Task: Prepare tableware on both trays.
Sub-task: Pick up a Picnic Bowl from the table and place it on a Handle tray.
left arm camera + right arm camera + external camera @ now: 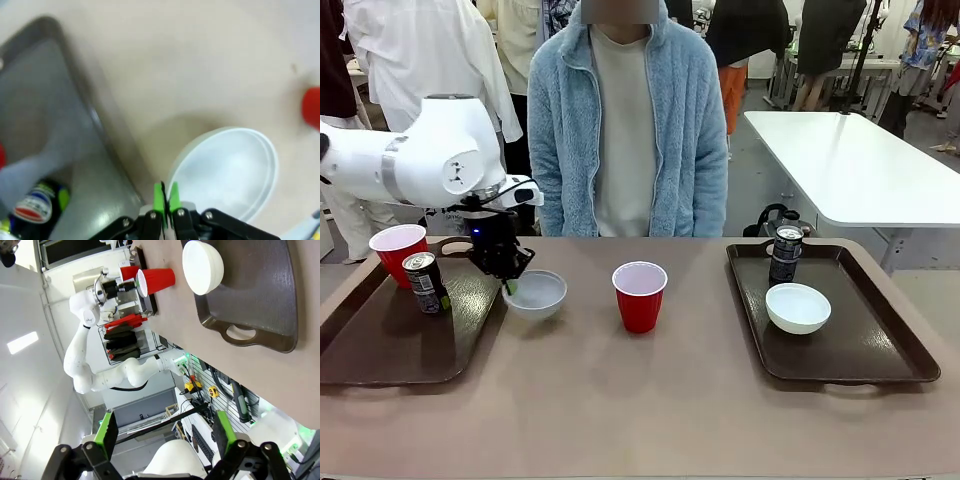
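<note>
My left gripper (509,282) is shut on the near-left rim of a small white bowl (536,293) that is just lifted off the table, just right of the left tray (370,350). In the left wrist view the green pads (160,196) pinch the bowl (230,170) at its rim, beside the tray (45,120). A red cup (398,250) and a dark can (425,283) stand on that tray. Another red cup (639,295) stands mid-table. The right tray (880,350) holds a can (786,255) and a white bowl (797,307). My right gripper (165,435) is open, held high and empty.
A person in a light blue fleece (625,120) stands at the table's far edge, hands out of sight. A white table (860,160) stands behind at the right. Bare tabletop lies between the trays, in front of the middle cup.
</note>
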